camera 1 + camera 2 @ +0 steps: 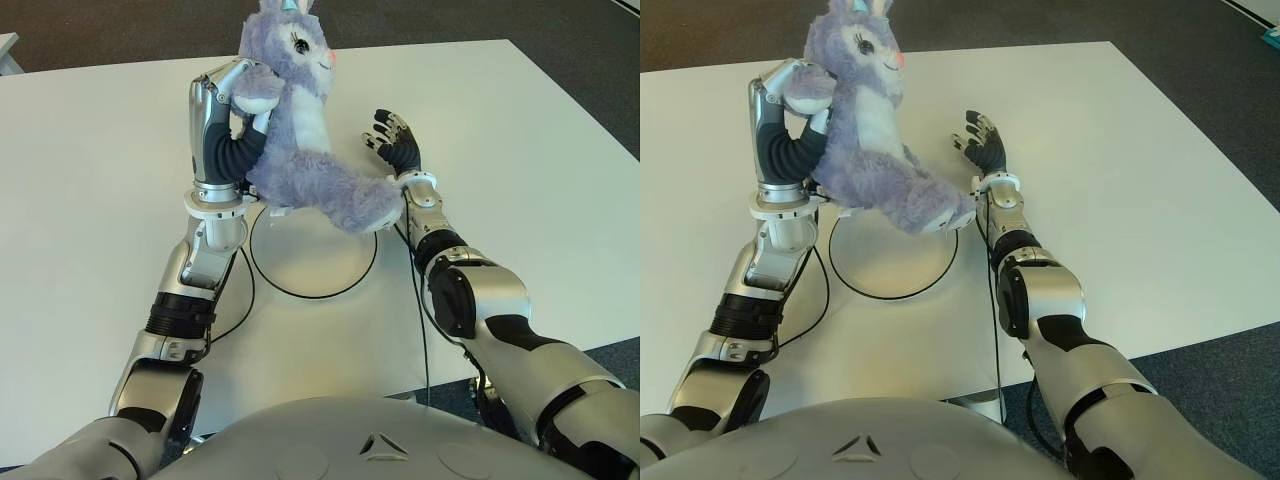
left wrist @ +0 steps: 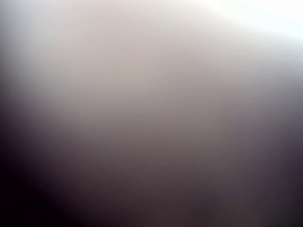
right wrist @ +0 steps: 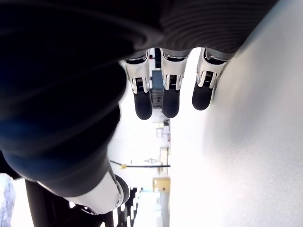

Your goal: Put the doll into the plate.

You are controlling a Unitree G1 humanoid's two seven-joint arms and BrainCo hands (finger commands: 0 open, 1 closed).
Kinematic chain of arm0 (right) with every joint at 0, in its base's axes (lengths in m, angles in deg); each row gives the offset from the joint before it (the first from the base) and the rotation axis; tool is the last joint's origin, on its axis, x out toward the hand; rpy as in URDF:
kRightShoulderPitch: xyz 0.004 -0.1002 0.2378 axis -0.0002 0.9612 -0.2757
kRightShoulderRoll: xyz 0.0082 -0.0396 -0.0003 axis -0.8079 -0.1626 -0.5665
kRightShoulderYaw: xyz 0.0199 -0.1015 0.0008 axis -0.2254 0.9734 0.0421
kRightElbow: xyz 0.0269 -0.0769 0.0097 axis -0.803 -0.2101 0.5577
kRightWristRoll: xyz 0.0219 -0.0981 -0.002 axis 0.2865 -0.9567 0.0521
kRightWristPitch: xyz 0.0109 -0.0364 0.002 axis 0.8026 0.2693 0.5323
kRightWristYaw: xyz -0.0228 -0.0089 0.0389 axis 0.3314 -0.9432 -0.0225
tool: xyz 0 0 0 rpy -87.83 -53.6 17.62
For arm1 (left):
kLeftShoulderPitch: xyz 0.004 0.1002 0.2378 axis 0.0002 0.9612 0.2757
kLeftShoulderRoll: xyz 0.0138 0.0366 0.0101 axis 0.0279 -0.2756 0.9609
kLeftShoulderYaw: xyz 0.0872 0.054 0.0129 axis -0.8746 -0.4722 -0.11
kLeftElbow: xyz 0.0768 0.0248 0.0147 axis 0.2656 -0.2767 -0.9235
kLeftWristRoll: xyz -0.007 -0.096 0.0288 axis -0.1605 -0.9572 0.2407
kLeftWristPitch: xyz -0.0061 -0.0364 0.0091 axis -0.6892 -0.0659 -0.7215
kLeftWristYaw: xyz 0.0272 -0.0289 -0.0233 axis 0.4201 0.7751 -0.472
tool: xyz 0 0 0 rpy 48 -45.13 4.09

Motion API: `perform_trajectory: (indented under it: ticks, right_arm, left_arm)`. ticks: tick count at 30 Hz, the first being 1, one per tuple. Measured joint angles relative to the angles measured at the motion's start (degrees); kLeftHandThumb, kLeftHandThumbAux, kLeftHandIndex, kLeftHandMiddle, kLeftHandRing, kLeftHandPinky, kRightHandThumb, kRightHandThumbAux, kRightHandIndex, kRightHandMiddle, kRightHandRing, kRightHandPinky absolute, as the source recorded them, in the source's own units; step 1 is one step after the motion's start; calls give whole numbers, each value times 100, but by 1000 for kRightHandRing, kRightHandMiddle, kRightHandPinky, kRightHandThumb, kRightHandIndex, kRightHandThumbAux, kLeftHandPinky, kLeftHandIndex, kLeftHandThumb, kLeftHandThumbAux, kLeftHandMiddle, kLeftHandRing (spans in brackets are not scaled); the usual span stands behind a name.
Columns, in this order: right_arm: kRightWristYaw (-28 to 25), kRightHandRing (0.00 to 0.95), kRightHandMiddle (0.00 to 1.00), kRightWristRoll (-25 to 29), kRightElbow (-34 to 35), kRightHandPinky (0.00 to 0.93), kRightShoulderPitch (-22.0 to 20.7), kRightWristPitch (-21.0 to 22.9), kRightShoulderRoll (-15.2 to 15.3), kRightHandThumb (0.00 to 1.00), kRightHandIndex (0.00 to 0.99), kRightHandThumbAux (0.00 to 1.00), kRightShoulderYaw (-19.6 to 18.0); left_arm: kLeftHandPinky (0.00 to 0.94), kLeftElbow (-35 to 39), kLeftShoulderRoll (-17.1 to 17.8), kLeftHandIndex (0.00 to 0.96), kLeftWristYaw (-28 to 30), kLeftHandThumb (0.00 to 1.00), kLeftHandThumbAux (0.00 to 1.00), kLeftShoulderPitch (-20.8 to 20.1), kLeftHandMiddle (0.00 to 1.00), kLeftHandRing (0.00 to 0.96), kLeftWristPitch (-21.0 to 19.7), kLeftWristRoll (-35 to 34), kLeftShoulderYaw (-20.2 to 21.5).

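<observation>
While left hand (image 1: 232, 110) fingers clamp the doll (image 1: 295, 130) aloft, its foot overhanging the plate (image 1: 312, 262), lower straight, then release. Right hand (image 1: 395, 140) beside the doll's right, fingers spread, empty.

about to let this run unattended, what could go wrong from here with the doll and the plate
1. The left hand holds the doll by its upper body only, high above the plate. Its lower end already hangs past the plate's far right rim, so a release here might leave it partly off.
2. The open right hand sits close beside the doll and could snag or nudge it on the way down.
</observation>
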Motion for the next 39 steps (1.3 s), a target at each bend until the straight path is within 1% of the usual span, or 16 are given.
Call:
perform_trajectory:
  ticks: [8, 14, 28, 36, 39]
  right_arm:
    - [-3, 108, 141, 4, 0, 107, -2, 0, -1, 466, 163, 865, -7]
    - [-14, 99, 132, 4, 0, 96, -2, -1, -3, 446, 157, 862, -11]
    - [-23, 100, 133, 3, -1, 95, -2, -2, -3, 434, 162, 861, -10]
    - [-16, 96, 129, 0, 0, 99, -2, -2, 0, 447, 165, 858, -4]
    - [-16, 94, 126, 1, -1, 99, -2, -1, 1, 444, 158, 854, -4]
  left_arm:
    - [840, -40, -2, 444, -13, 744, 691, -2, 847, 857, 4, 66, 1]
    - [838, -67, -10, 444, -90, 743, 692, -4, 842, 855, 44, 124, -6]
    - [846, -69, -84, 444, -97, 741, 692, -5, 844, 859, 40, 219, -38]
    - [859, -59, -128, 444, -94, 737, 693, -3, 858, 867, 35, 216, -54]
    - [837, -51, -156, 444, -94, 736, 693, -3, 850, 863, 27, 217, -56]
